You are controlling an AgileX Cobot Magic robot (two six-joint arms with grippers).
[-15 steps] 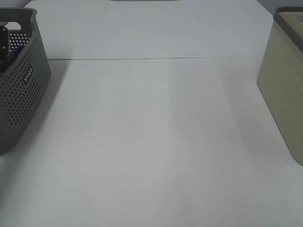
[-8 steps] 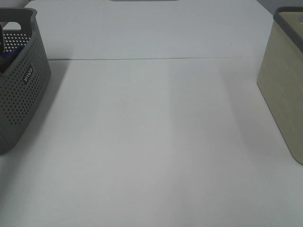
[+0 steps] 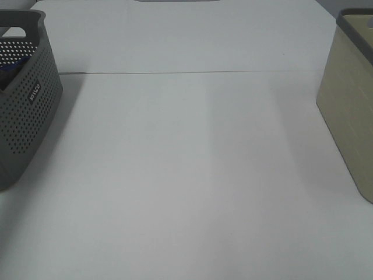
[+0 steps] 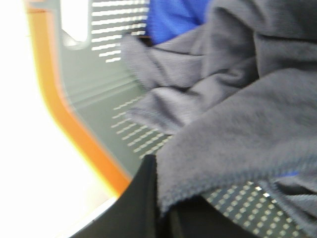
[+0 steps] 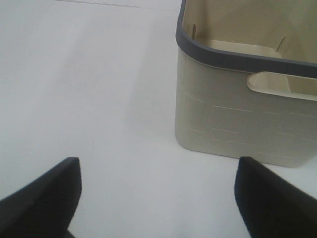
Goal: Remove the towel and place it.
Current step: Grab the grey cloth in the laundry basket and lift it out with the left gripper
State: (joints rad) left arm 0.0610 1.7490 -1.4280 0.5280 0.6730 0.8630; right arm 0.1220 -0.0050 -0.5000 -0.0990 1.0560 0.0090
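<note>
As the left gripper [image 4: 161, 214] clamps only the towel [image 4: 237, 134] edge, it may slip. The right gripper [image 5: 157, 198] stands open.

Dark charcoal-grey towel [image 4: 237, 124], plush and fleecy, seen close up and slightly blurred in the left wrist view. Crumpled into thick, soft folds, not spread flat. Heaped inside a grey perforated basket [image 4: 94, 79] with an orange rim, resting against its slotted wall. Overlapping a bright blue cloth [image 4: 173, 20] lying deeper in the basket. One stitched hem hanging forward, pinched in the closed black left gripper [image 4: 161, 213].
</note>
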